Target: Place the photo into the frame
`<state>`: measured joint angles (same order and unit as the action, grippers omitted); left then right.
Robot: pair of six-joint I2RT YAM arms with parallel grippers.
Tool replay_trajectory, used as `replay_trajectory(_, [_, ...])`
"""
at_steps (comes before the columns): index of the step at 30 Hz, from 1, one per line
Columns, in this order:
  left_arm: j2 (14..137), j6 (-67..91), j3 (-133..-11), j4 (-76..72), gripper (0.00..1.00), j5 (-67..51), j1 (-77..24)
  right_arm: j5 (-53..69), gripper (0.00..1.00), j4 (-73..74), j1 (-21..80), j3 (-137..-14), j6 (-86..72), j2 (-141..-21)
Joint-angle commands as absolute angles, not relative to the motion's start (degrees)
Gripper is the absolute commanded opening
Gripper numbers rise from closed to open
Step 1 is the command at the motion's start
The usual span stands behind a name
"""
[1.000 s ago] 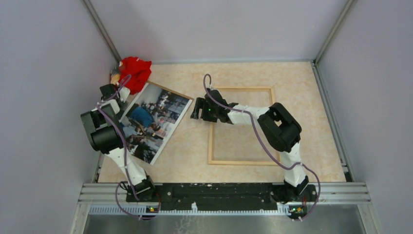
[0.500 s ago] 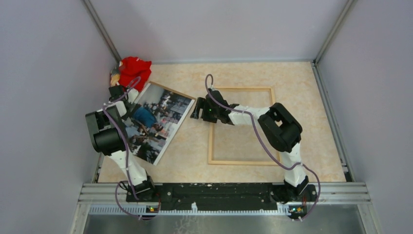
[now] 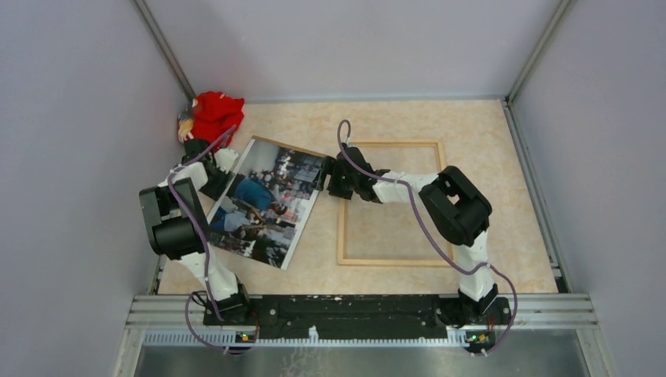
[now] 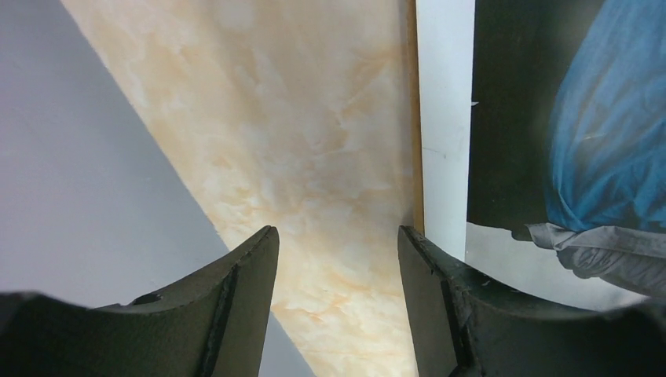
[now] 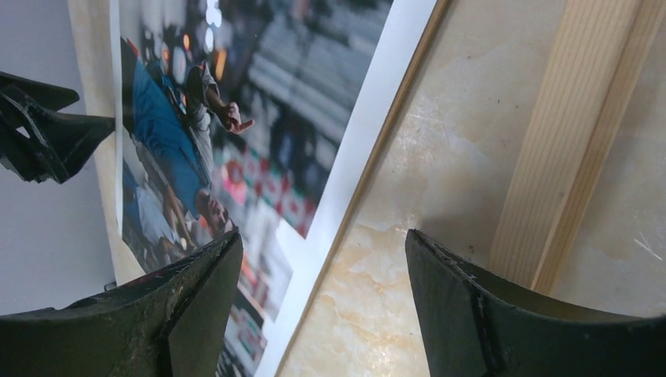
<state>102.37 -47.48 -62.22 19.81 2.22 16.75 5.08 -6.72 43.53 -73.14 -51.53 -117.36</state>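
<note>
Photo point(image 3: 271, 206) lies face up on the backing board point(image 5: 391, 126), tilted, left of centre in the top view. The frame point(image 3: 393, 261) lies flat, centre right. Left gripper point(image 4: 338, 243) is spread and empty at the photo's left edge. Right gripper point(image 5: 323, 239) is spread too, straddling the photo's upper-right edge beside the frame's left rail. My worries: the print looks loose on the board, so a push may move one without the other. The right finger could snag the rail and skew the frame. A flat pinch could crease the corner.

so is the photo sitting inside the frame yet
No, the photo lies tilted to the left of the frame, outside its wooden border.
</note>
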Motion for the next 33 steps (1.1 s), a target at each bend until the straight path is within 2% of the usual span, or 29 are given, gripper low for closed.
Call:
replay_trajectory(1, [103.72,-42.38,-59.87,32.64,0.65,-3.18,16.26,4.40,0.76,-3.27,42.41,-70.70,-52.51,-117.19])
replay_trajectory(14, [103.49,-40.67,-53.57,23.89,0.64,-0.53,12.07,5.46,0.73,-3.38,42.69,-75.10,-54.48,-120.84])
replay_trajectory(33, [104.50,-41.90,-51.13,21.84,0.63,2.46,11.83,1.97,0.71,2.70,46.33,-84.56,-49.65,-122.57])
